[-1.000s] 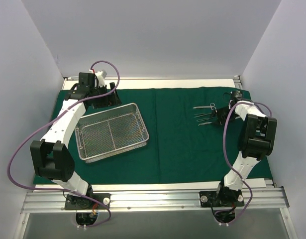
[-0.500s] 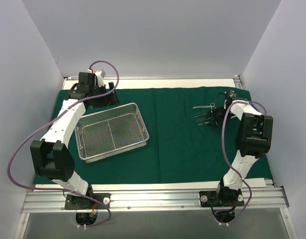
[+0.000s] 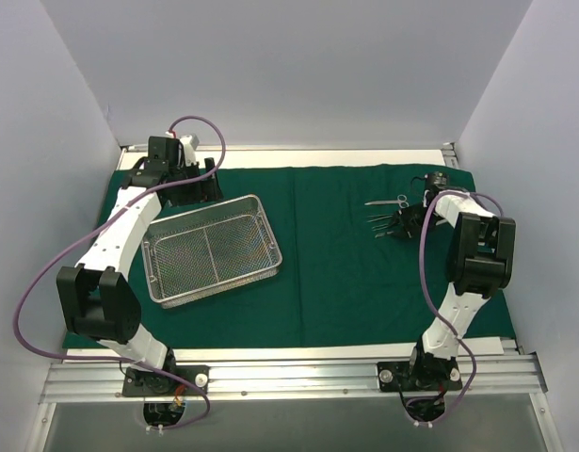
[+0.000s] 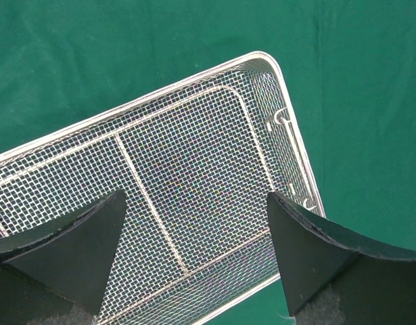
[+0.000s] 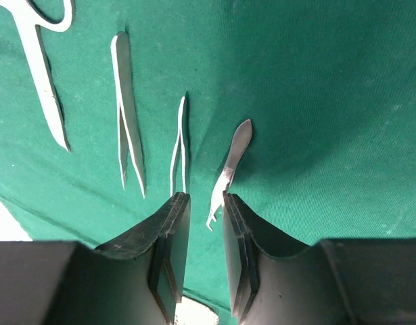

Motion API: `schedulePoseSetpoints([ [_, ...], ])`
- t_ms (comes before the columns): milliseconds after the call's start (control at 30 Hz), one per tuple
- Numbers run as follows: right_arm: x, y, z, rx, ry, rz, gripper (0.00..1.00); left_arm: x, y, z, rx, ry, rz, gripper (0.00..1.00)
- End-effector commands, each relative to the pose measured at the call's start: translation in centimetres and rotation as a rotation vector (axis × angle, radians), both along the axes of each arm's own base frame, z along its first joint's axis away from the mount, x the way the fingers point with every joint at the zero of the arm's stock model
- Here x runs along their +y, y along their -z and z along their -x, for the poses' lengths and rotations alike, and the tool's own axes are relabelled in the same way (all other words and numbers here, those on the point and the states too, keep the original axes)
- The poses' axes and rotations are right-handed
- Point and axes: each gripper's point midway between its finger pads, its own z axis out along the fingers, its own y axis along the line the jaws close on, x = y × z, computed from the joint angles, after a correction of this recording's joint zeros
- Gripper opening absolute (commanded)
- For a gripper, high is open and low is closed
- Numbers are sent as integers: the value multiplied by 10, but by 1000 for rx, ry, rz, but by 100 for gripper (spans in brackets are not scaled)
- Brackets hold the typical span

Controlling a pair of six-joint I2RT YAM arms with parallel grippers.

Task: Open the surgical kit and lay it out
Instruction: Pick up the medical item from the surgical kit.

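Note:
The surgical kit's dark green cloth (image 3: 336,273) lies spread flat over the table. Its silver wire-mesh tray (image 3: 212,250) sits empty on the left part, turned at an angle. My left gripper (image 4: 194,196) hovers wide open over the tray's (image 4: 187,169) far right corner, holding nothing. On the right, scissors (image 5: 42,74), broad tweezers (image 5: 126,115), thin tweezers (image 5: 178,145) and a small hooked instrument (image 5: 233,156) lie side by side on the cloth. My right gripper (image 5: 205,198) stands low over them, jaws narrow but apart. The hooked end lies between the fingertips, close to the right finger (image 5: 238,223).
White walls close in the left, back and right. A bare white table strip (image 3: 364,157) runs behind the cloth, and a white patch (image 3: 491,344) shows at the front right. The cloth's edge (image 5: 5,217) is close beside the instruments. An aluminium rail (image 3: 289,377) holds both arm bases.
My right gripper's jaws have narrowed around the hooked instrument's end, and the right arm has shifted slightly to the left. The left arm and tray have not moved.

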Motion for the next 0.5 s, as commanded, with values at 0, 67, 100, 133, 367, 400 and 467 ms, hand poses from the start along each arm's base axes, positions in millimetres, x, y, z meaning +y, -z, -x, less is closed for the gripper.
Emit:
schedulePoseSetpoints([
  [0, -1, 13, 12, 54, 10, 22, 26, -5, -36, -5, -96, 45, 15, 94],
  [67, -1, 17, 13, 61, 13, 22, 25, -7, -39, -6, -109, 52, 11, 94],
  [100, 0, 18, 15, 64, 15, 19, 24, -9, -41, -6, -112, 56, 8, 94],
  [133, 0, 19, 15, 67, 16, 16, 23, -9, -42, -8, -120, 55, -1, 94],
  [367, -1, 22, 16, 72, 17, 23, 21, -22, -50, -7, -148, 90, 1, 94],
  [400, -1, 22, 16, 71, 17, 23, 21, -23, -51, -7, -149, 96, 5, 94],
  [467, -2, 21, 15, 67, 15, 29, 18, -27, -52, -6, -153, 111, 14, 94],
])
